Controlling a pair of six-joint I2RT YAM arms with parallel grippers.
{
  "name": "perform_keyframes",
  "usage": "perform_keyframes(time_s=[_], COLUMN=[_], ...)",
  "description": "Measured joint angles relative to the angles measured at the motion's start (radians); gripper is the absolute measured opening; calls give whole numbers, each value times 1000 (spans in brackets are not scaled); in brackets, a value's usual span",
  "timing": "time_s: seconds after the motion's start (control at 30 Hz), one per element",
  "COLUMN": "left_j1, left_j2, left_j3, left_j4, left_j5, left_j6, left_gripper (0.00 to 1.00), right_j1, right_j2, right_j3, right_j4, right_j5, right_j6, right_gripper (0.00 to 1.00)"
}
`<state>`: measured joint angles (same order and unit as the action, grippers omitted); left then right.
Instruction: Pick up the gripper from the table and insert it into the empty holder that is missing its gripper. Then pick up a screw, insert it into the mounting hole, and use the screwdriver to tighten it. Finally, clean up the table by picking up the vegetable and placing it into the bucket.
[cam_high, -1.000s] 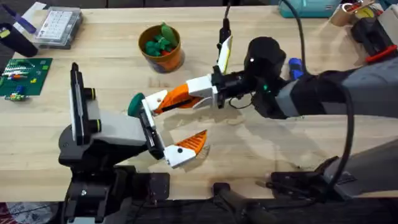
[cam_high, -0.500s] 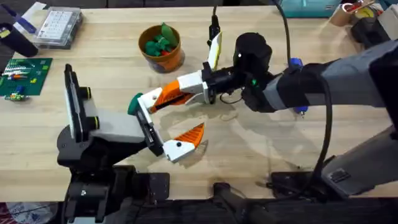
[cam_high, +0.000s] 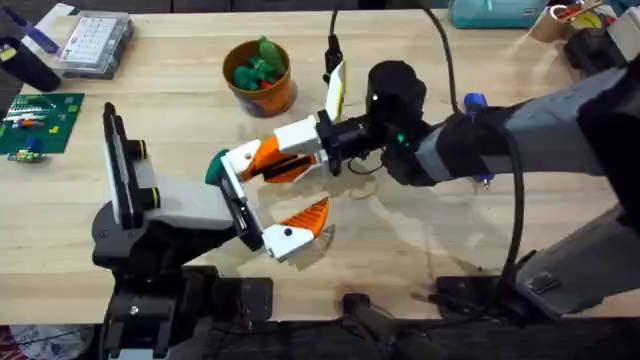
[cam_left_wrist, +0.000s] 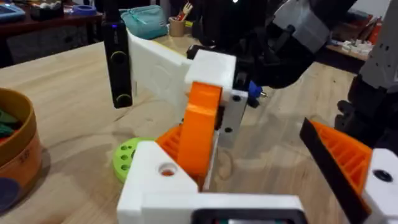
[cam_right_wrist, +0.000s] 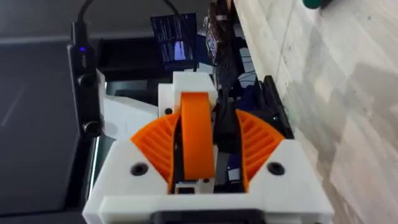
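My right gripper (cam_high: 300, 152), white with orange pads (cam_right_wrist: 155, 149), is open around the gripper (cam_high: 272, 160), a long orange ribbed finger (cam_right_wrist: 197, 137). Its base end meets a white mounting block (cam_left_wrist: 155, 180) on the holder (cam_high: 180, 205), which is my left arm's grey and black head. The holder's fitted orange finger (cam_high: 308, 220) stands well apart from that block, so my left gripper (cam_high: 285, 195) is open. A green round vegetable slice (cam_high: 217, 168) lies on the table (cam_high: 400, 240) beside the block. The orange-brown bucket (cam_high: 260, 78) behind holds green and red pieces.
A clear compartment box (cam_high: 95, 42) and a green circuit board (cam_high: 35, 122) lie at the far left. A blue-handled tool (cam_high: 473, 102) is partly hidden behind the right arm. A teal case (cam_high: 495, 12) sits at the far edge.
My right gripper has moved leftward along the orange finger, whose base end was already at the holder's white block. The left arm has shifted only slightly.
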<state>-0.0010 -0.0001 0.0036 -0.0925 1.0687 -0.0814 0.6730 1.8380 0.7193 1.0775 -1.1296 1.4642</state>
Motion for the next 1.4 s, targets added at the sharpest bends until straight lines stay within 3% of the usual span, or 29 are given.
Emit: perform_keyframes(time_s=[0.6,0.9,1.07,1.3,1.4], left_j1=[-16,-21,-21,-21,-21], left_j2=[0,0,0,0,0], left_j3=[1,1,1,1,1], left_j4=[0,0,-1,-1,-1], left_j5=[73,93,93,93,93], left_j6=[9,20,20,20,20], left_gripper=[990,990,990,990,990], right_j1=[-41,-107,-104,-104,-104], right_j2=[-38,-153,-158,-158,-158], right_j3=[-1,-140,-148,-148,-148], right_j4=[64,66,66,66,63], right_j5=[-38,-26,-27,-27,-27], right_j6=[4,6,9,10,10], right_gripper=[550,595,599,546,435])
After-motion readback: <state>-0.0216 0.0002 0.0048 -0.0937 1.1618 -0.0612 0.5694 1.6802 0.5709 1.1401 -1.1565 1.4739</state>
